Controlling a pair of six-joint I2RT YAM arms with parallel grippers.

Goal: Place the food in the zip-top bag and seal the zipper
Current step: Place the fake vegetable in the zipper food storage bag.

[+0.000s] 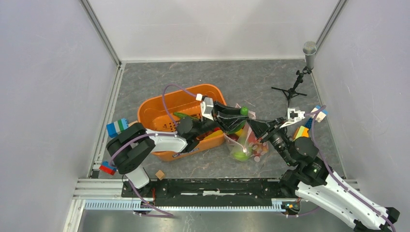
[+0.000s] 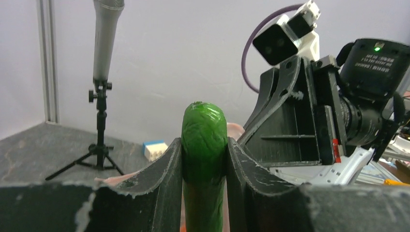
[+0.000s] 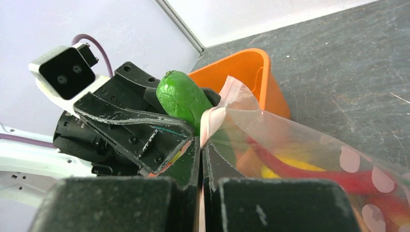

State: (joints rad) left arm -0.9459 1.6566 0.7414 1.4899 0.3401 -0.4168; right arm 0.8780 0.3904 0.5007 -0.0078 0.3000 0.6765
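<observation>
**A:** Why is the right end effector (image 3: 200, 157) sitting up at the bag's edge?

**B:** Its jaws are pressed together on the zipper (image 3: 212, 120), the pink strip. That lifts one lip of the zip-top bag (image 1: 247, 147) so the mouth gapes toward the other arm. The bag is floppy, and I judge that without the pinch it would slump flat on the surface (image 1: 251, 77).

**A:** And the left end effector (image 2: 204, 159)?

**B:** It is narrowed on a green pod (image 2: 204, 128), gripped around the middle, with the rounded end poking out past the fingertips. It hangs right at the raised lip, just beyond the orange tub (image 1: 159, 108). As far as I can tell, the pod's lower end is already inside.

**A:** Where does the bag itself rest?

**B:** The top view settles that. It is on the surface just to the right of the tub, between the two arms, with coloured food already in its belly. Neither wrist view gives that layout.

**A:** So what do the wrist views add?

**B:** The right wrist view shows the pinch on the strip up close. Through the dotted plastic it also shows a red chilli (image 3: 333, 179) and a yellow piece (image 3: 285, 169). The left wrist view shows how squarely the pod sits between the fingers, but it shows almost nothing of the bag. No view tells me how far along its length the zipper stands open.
</observation>
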